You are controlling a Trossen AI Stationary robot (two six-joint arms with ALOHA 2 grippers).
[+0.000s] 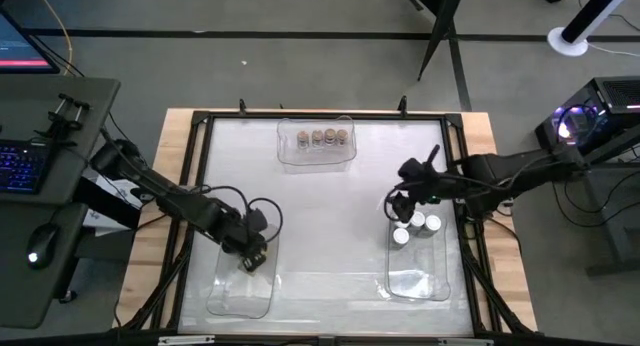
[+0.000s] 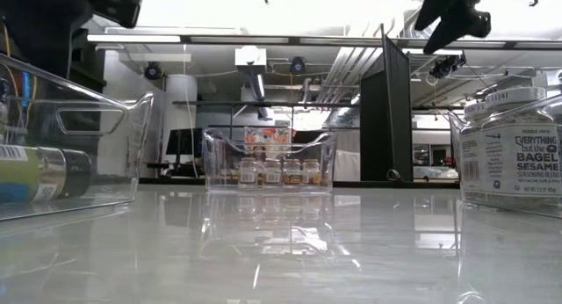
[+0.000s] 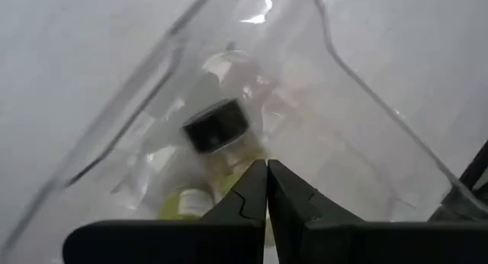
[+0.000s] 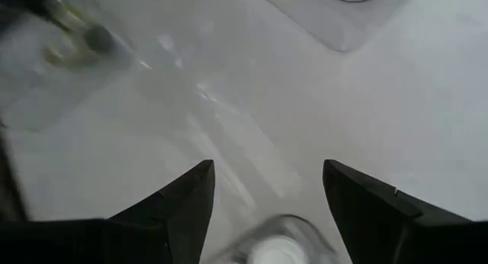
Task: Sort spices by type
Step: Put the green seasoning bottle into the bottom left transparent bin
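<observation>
A black-lidded spice jar (image 3: 216, 127) with yellow-green contents lies on its side in the clear left bin (image 1: 235, 291); it also shows in the low view (image 2: 44, 174). My left gripper (image 3: 267, 189) is shut over it, fingertips close above the jar's body. Four white-lidded jars (image 1: 418, 226) stand in the clear right bin (image 1: 420, 276); their labelled sides show in the low view (image 2: 509, 159). My right gripper (image 4: 267, 191) is open and empty above that bin's far end, over a white lid (image 4: 271, 250). Several brown-lidded jars (image 1: 322, 138) stand in the far bin (image 1: 290, 156). My left gripper comes down at a slant into the left bin with its fingers shut. Their tips (image 3: 255, 180) stand just over the side of the lying jar (image 3: 200, 199). I cannot tell whether they touch it.
The three clear bins stand on a white mat inside a black frame (image 1: 200, 186). The middle of the mat (image 1: 320, 226) is bare. A keyboard and mouse sit on a side desk (image 1: 40, 186) to the left; cables and equipment lie to the right.
</observation>
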